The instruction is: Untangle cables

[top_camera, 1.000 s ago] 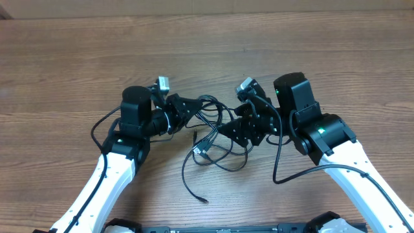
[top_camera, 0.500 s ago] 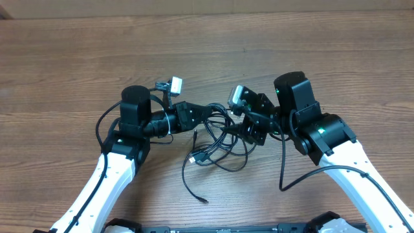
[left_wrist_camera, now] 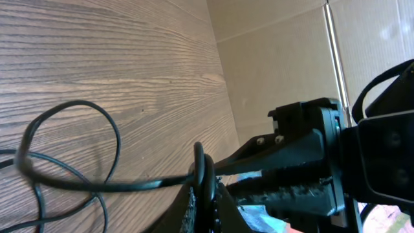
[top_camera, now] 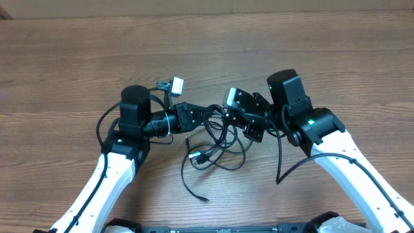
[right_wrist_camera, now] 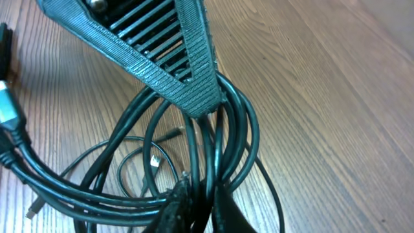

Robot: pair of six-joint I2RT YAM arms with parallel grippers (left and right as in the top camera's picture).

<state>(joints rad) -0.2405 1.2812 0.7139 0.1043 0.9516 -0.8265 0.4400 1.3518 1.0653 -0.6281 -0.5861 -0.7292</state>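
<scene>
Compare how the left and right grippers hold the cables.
The left gripper pinches what looks like one thin strand; the right gripper clamps a bundle of several. The left gripper reaches in from the left, the right gripper from the right. Both are shut on the cables.

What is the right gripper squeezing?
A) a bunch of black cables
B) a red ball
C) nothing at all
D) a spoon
A: in the right wrist view, the right gripper is shut on a bundle of black cables, with the strands pinched between its fingers.
</scene>
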